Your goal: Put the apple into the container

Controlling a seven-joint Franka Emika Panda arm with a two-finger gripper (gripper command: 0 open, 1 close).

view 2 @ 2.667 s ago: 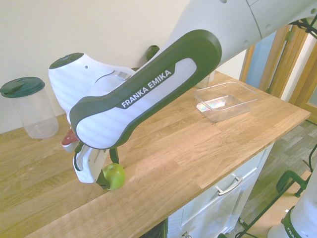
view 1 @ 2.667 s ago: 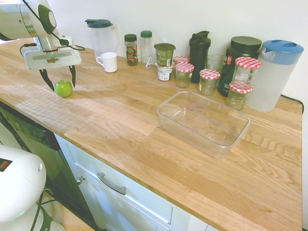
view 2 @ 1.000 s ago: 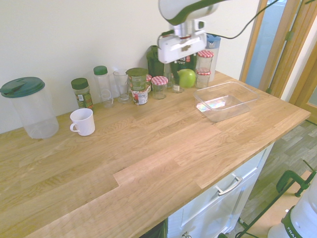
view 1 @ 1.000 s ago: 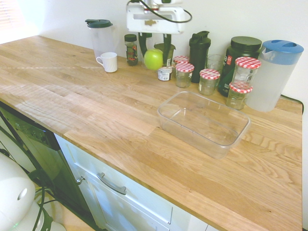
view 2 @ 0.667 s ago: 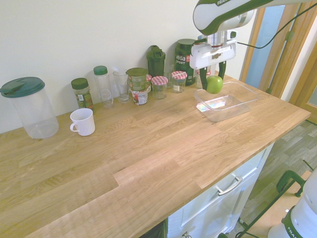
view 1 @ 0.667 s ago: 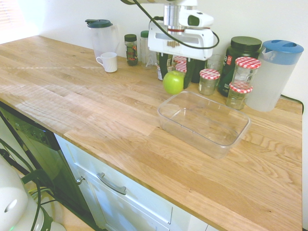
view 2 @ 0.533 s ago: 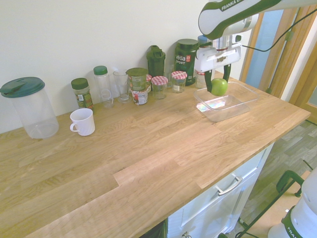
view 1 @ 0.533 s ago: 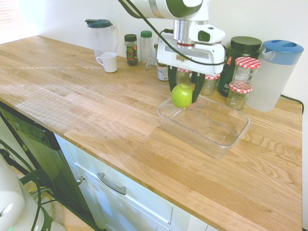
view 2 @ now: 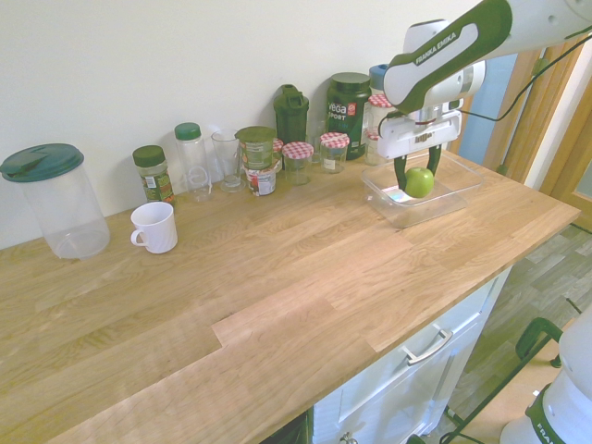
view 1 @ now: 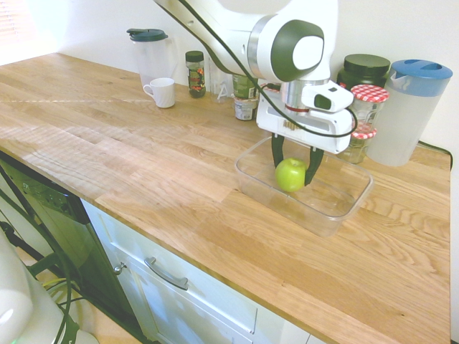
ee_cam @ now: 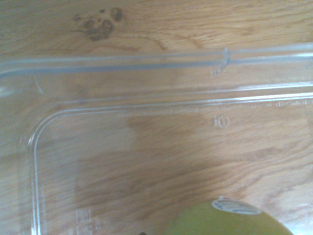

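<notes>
Apple held over container
The gripper (view 1: 295, 170) is clamped on the apple (view 1: 290, 174) — fingers pointing straight down — within the rim of the container (view 1: 344, 203) on the wooden counter (view 1: 143, 165).

White arm (view 2: 518, 23) (green-black joints, "FRANKA EMIKA" lettering), black cable.

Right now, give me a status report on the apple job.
Gripper shut on apple. Apple inside container, whether touching floor unclear. Jars behind, not in the way.
</notes>
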